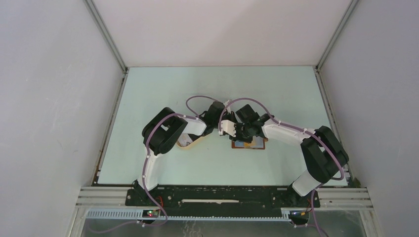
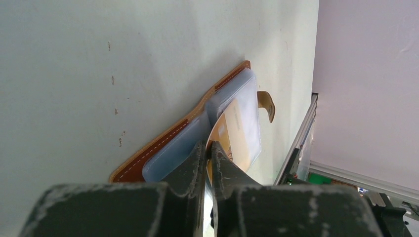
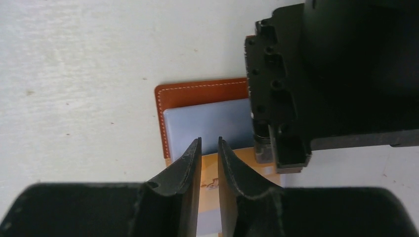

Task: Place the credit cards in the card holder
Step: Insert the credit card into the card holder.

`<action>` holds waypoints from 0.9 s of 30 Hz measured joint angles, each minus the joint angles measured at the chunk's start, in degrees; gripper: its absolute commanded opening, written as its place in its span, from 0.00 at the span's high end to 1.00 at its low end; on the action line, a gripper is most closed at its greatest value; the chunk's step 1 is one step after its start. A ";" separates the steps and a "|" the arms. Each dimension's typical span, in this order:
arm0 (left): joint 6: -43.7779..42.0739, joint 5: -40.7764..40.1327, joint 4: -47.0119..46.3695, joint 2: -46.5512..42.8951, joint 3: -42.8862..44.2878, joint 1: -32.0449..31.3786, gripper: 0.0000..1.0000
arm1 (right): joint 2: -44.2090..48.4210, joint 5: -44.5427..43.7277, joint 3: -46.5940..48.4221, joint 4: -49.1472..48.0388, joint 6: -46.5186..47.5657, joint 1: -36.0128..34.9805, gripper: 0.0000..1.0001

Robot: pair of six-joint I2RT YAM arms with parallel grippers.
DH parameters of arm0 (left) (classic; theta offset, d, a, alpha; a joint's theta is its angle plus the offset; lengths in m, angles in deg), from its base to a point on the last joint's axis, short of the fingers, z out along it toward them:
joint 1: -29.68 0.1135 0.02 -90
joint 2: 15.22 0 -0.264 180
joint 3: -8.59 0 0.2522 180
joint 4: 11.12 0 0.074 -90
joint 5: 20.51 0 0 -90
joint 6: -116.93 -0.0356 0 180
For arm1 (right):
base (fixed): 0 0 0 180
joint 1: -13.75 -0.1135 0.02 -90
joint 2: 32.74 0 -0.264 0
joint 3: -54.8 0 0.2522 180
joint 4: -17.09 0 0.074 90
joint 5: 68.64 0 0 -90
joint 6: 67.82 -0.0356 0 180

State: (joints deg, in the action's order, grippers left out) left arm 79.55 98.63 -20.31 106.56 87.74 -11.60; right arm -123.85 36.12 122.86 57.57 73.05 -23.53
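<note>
A reddish-brown, white-stitched leather card holder [image 1: 259,144] [image 2: 148,159] [image 3: 197,91] lies open mid-table, clear sleeves up. Bare pale-green tabletop [image 1: 173,89] surrounds it, with the walls well off. The left gripper [image 2: 208,148] pinches a thin orange card [image 2: 234,133] [image 3: 244,159] slanting into a sleeve. The right gripper [image 3: 209,143] hovers just above it, jaws slightly apart.

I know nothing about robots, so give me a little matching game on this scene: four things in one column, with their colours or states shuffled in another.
Things:
1. card holder
2. card
3. tray
4. right gripper

Descriptions:
A. beige, partly hidden under the left arm
B. jaws slightly apart, nothing between them
C. reddish-brown leather, lying open on the table
D. orange, inside the opened holder

Pairs: 1-C, 2-D, 3-A, 4-B
</note>
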 measured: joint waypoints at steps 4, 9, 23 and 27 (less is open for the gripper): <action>0.00 0.02 -0.02 0.17 0.00 0.00 0.87 | -0.85 -2.62 0.52 -0.50 0.35 -0.07 0.75; -0.02 0.00 0.00 0.28 0.00 0.00 0.82 | -2.32 -4.83 0.63 -1.14 0.72 -0.26 0.75; -0.11 0.22 -0.04 0.46 0.24 -0.02 0.62 | -2.64 -7.74 0.24 -0.31 0.90 1.31 0.75; -0.11 0.72 0.00 0.46 0.63 -0.04 0.60 | -1.92 -8.09 -0.48 -0.26 0.92 2.29 0.76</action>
State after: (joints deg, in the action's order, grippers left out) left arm 79.44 99.36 -20.31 107.02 88.37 -11.64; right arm -125.78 28.03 122.38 57.31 73.97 -21.24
